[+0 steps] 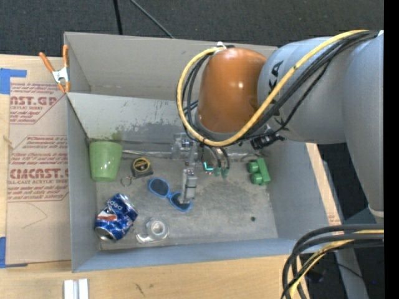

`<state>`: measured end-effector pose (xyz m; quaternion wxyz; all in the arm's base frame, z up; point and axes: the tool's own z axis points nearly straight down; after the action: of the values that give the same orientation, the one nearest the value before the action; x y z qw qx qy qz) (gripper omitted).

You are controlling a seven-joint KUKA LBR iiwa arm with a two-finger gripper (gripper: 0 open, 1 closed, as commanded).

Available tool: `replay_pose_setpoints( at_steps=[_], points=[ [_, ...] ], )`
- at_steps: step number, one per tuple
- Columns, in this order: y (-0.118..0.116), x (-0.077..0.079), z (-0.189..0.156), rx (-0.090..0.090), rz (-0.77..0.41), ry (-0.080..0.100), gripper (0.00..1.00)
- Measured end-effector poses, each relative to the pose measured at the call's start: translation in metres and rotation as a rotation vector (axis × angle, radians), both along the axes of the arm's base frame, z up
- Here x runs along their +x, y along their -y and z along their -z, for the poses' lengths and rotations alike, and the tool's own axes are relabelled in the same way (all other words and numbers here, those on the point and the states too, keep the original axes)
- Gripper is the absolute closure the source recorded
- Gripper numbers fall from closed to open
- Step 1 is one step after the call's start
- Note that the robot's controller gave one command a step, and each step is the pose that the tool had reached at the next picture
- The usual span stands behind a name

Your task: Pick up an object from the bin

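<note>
My gripper reaches down into the middle of the bin, its one visible fingertip touching the right end of a pair of blue sunglasses that lies flat on the floor. A small yellow-and-black tape measure lies just left of the sunglasses. A green plastic piece sits to the right of the gripper, near the bin's right wall.
A pale green cup lies on its side at the left wall. A crushed blue-and-red can and a clear tape roll lie at the front left. The arm's orange cover hangs over the bin's back middle.
</note>
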<state>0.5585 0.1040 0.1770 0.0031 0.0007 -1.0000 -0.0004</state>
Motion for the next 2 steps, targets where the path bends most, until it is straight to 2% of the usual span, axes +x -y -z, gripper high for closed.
replay_pose_setpoints(
  at_steps=[1, 2],
  points=[
    [0.0183, 0.0112, 0.1108, -0.002, 0.213, 0.002, 0.0],
    [0.0177, 0.0127, 0.1072, 0.0, 0.212, 0.006, 1.0]
  ],
)
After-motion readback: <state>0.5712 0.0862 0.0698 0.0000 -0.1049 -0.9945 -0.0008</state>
